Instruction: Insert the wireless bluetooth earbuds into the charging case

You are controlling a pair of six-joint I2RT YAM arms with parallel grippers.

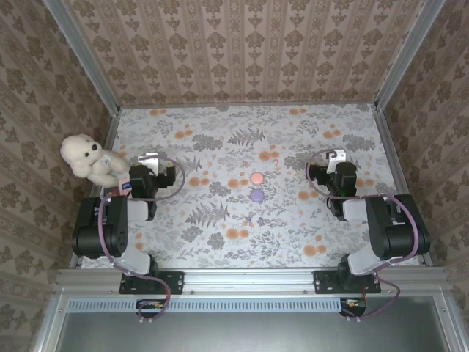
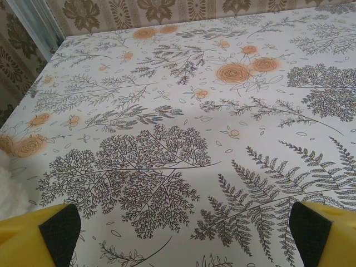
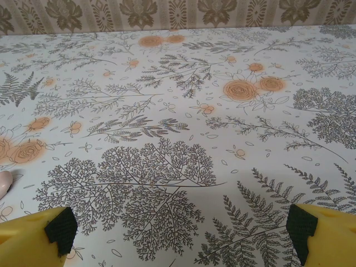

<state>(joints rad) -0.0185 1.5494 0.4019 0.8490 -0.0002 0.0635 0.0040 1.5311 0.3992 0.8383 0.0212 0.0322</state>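
Lilac charging case (image 1: 256, 196) sits untouched on the table (image 1: 220, 132) — insertion apparently not begun — with left end effector (image 2: 183, 231) and right end effector (image 3: 181, 231) both wide, empty.

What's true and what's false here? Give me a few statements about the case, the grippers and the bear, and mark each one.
1. The charging case lies on the table near its middle. True.
2. The left gripper grips the charging case. False: it is open and empty, and the case lies well apart from it.
3. A white stuffed bear sits at the table's left edge. True.
4. The pink round object lies nearer the arm bases than the case. False: it lies just beyond the case, farther from the bases.
5. The right gripper is open. True.
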